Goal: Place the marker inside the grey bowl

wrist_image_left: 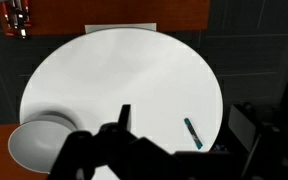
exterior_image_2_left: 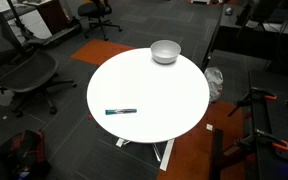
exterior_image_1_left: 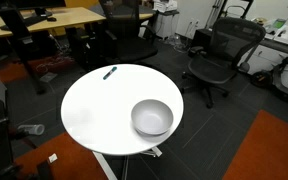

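Note:
The marker [exterior_image_1_left: 110,72] is a small teal-dark pen lying flat near the edge of the round white table [exterior_image_1_left: 94,105]. It also shows in the other exterior view [exterior_image_2_left: 121,111] and in the wrist view [wrist_image_left: 192,132]. The grey bowl [exterior_image_1_left: 152,117] stands upright and empty near the opposite edge of the table, in both exterior views [exterior_image_2_left: 165,51] and at the lower left of the wrist view [wrist_image_left: 34,145]. My gripper [wrist_image_left: 182,118] is open and empty, high above the table. The marker shows between its two fingers. The arm is at the top edge of both exterior views.
Black office chairs [exterior_image_1_left: 216,55] [exterior_image_2_left: 24,72] stand around the table. Wooden desks [exterior_image_1_left: 54,18] are behind. An orange carpet patch [exterior_image_1_left: 274,150] lies on the dark floor. A black stand [exterior_image_2_left: 259,105] is beside the table.

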Motion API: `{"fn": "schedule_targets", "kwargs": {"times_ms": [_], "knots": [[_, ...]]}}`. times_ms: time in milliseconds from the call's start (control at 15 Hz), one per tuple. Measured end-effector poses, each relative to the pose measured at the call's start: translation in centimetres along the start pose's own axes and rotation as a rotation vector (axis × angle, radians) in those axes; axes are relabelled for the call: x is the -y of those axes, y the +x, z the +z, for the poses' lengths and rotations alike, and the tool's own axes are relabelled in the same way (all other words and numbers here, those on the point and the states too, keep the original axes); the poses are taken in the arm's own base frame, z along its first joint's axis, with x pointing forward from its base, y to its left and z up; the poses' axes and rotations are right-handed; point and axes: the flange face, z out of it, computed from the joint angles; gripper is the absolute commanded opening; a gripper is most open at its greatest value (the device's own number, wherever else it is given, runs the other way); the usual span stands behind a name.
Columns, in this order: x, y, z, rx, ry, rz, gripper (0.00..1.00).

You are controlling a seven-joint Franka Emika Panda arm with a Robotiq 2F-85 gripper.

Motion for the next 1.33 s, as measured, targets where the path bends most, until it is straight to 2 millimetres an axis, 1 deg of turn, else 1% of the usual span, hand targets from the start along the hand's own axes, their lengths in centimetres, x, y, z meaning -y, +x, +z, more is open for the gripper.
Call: {"fn": "schedule_targets", "kwargs": {"times_ms": [667, 933, 1067, 1333], "knots": [[0.0, 0.0, 0.0, 0.001, -0.001, 0.000, 1.00], [0.4, 0.6, 0.6, 0.006, -0.027, -0.040, 1.00], [0.3, 2.3, 1.0, -0.009, -0.032, -0.097, 1.00], [-0.4, 7.8, 2.7, -0.038, -0.047, -0.228, 1.00]]}}
